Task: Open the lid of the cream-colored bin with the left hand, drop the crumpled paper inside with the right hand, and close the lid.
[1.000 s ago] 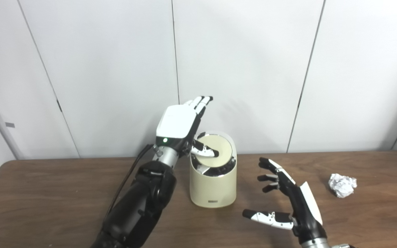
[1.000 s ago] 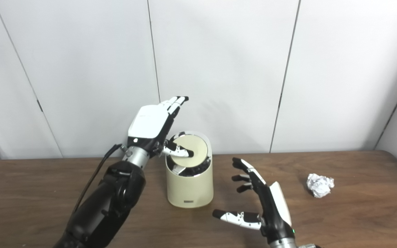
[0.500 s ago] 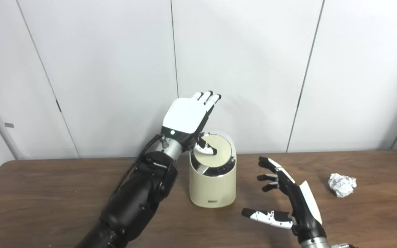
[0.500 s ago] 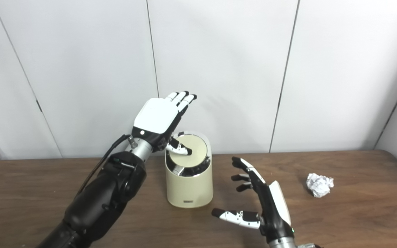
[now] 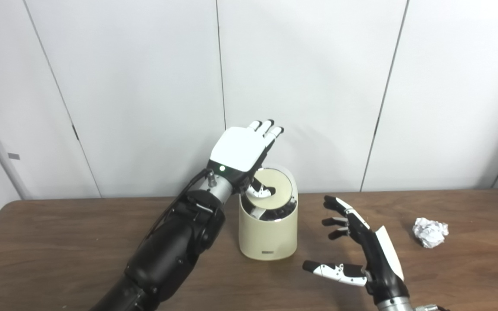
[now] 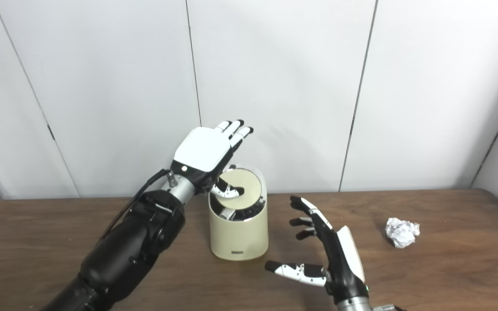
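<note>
One crumpled paper (image 5: 430, 232) well right of spread right robot hand (image 5: 361, 255); apparently untouched.

white panelled wall (image 5: 301, 86) behind a seemingly wooden table (image 5: 59, 242)

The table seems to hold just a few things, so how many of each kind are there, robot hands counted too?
Cream-colored bin: 1
Crumpled paper: 1
Robot hands: 2, the left hand above the bin's lid and the right hand open over the table
Total: 4
</note>
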`<action>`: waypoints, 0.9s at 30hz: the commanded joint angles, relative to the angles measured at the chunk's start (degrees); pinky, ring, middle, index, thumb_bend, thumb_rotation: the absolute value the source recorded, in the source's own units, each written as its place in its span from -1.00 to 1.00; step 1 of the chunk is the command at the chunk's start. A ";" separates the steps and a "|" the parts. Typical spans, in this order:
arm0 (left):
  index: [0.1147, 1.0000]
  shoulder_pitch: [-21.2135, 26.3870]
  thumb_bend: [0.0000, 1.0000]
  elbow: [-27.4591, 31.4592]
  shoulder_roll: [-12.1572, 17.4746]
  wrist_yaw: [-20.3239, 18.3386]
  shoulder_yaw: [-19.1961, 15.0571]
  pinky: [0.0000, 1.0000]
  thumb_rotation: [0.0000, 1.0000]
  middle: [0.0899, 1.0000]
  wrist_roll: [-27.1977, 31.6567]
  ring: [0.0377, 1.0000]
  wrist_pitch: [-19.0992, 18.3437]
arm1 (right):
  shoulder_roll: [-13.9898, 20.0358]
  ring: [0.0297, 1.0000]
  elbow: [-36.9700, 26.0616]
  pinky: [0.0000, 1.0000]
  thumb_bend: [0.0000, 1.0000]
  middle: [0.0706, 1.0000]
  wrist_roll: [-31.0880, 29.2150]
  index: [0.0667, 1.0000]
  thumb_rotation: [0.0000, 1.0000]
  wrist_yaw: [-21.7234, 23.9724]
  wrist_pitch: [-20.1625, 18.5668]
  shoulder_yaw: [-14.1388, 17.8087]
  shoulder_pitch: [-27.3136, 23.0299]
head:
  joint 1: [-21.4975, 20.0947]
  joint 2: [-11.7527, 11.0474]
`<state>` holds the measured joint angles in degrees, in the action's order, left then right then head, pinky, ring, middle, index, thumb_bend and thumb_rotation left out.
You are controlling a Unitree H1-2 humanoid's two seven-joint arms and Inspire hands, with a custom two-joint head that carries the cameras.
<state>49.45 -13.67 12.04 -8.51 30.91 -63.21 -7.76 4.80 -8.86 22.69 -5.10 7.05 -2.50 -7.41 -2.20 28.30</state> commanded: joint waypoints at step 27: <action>1.00 0.12 1.00 0.43 0.49 0.06 0.07 0.57 -0.50 1.00 -0.95 0.92 0.43 | 0.36 0.39 -1.77 0.09 0.43 0.64 -0.47 0.66 -0.53 0.18 0.88 -0.04 -1.43 | 0.67 -0.35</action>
<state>47.47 -13.66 11.45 -9.08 31.71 -63.12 -7.31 4.90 -9.56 22.54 -4.50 6.40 -2.53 -7.32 -1.49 27.95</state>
